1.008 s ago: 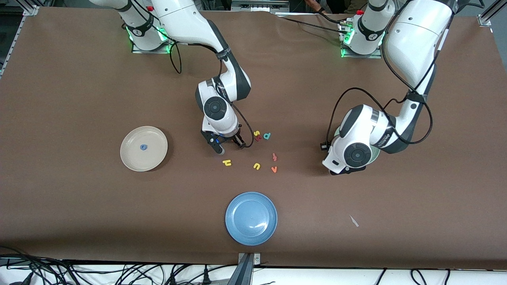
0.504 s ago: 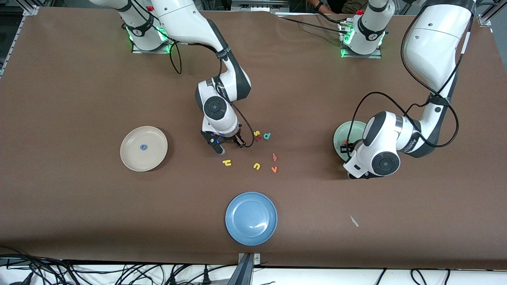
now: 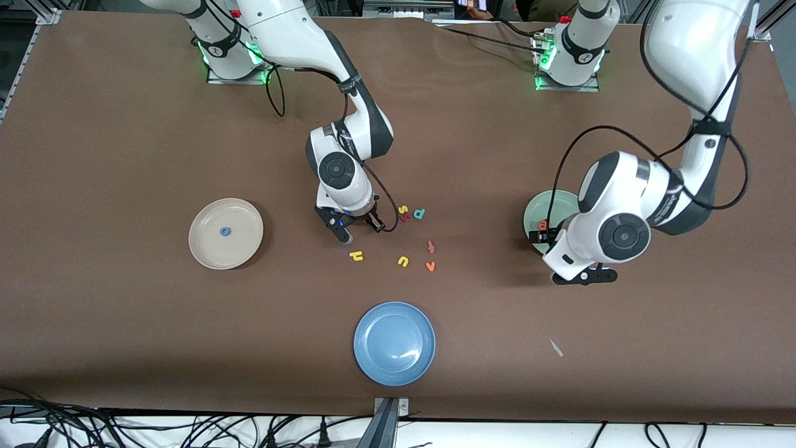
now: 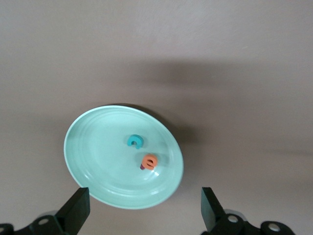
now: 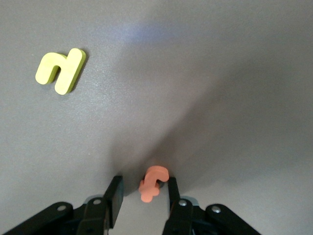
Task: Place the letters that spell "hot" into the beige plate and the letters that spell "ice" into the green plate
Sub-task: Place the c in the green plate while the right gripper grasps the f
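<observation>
The brown surface [image 3: 124, 155] carries three plates. The blue plate [image 3: 394, 343] lies nearest the front camera. The beige plate [image 3: 211, 249] sits toward the right arm's end, with the blue "o" [image 3: 224, 232] in it. The green plate [image 4: 98, 147] sits toward the left arm's end and holds the teal "c" [image 4: 135, 141] and the orange "e" [image 4: 150, 161]. A dark red piece [image 4: 142, 167], mostly hidden, peeks from under the "e".

The left gripper [image 4: 144, 213] hangs over the green plate's edge, fingers [image 4: 78, 208] spread wide and empty.

The right gripper [image 5: 144, 180] is down at the surface in the middle. Its fingers [image 5: 116, 193] are partly apart around the orange "t" [image 5: 152, 182]. One touches the letter and a gap shows at the other.

The yellow "h" [image 5: 61, 70] lies loose on the surface near that gripper. The yellow "u" [image 3: 403, 261], orange "v" [image 3: 430, 266], red-orange "f" [image 3: 431, 246] and teal "d" [image 3: 420, 214] are scattered toward the left arm's end from it.
</observation>
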Tool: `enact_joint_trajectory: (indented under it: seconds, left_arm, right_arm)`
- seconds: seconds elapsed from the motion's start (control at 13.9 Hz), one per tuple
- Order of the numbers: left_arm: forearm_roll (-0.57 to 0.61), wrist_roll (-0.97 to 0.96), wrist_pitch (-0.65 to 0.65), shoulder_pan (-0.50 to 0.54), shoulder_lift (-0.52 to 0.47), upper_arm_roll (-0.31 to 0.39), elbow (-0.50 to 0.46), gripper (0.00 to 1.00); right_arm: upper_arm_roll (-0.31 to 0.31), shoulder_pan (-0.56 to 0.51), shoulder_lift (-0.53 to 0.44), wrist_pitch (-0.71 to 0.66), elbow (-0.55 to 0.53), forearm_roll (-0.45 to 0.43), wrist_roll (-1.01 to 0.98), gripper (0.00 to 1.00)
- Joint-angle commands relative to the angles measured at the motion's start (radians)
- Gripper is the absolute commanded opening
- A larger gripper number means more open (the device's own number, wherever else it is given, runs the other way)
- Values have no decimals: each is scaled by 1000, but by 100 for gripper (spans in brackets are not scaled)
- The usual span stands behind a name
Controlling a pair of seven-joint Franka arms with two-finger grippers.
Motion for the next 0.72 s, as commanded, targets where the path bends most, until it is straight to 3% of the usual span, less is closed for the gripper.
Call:
enact_joint_trajectory:
  seconds: [0.0, 0.22, 0.29, 0.5, 0.65]
  left_arm:
    - [10, 8, -139, -5, -30, -25, 114, 100]
    - [0, 63, -261, 1, -42, -22, 256, 100]
    - [-11, 138, -260, 2, -94, -12, 248, 100]
    - [-39, 287, -205, 30, -299, 49, 109, 100]
    - [-78, 347, -87, 48, -446, 96, -66, 100]
  right_arm:
    - [-10, -7, 20, 7, 8, 22, -40, 36]
    - [-8, -7, 18, 7, 8, 22, -32, 32]
    - [-8, -6, 18, 7, 8, 22, -27, 29]
    - [-8, -6, 18, 7, 8, 22, -21, 21]
    - [-10, -3, 18, 10, 8, 22, -4, 16]
